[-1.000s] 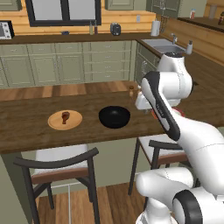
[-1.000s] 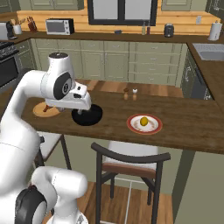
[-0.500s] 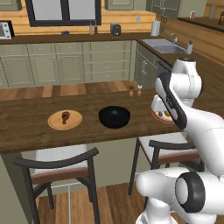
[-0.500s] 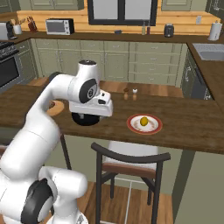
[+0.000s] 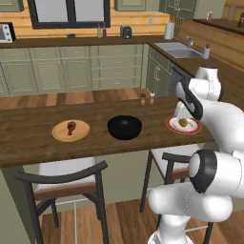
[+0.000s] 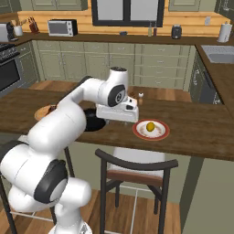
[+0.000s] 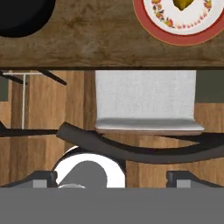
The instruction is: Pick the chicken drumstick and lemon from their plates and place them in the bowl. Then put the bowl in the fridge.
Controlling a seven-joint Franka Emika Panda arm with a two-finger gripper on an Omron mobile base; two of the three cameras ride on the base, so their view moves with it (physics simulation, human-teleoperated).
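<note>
I see the gripper (image 7: 112, 177) spread wide and empty, above the counter (image 5: 28, 133) edge near the lemon (image 6: 150, 126) on its red-rimmed plate (image 6: 161, 133). The drumstick (image 5: 71, 127) lies on the wood plate (image 5: 81, 132), with the bowl (image 5: 124, 127) between both plates.

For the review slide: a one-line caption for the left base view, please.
Drumstick on wooden plate, empty black bowl mid-counter, lemon on red-rimmed plate.

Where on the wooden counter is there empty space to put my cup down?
Bare wood lies left of the wooden plate, and between the black bowl and the red-rimmed plate. It is tighter near the shakers and the arm.
</note>
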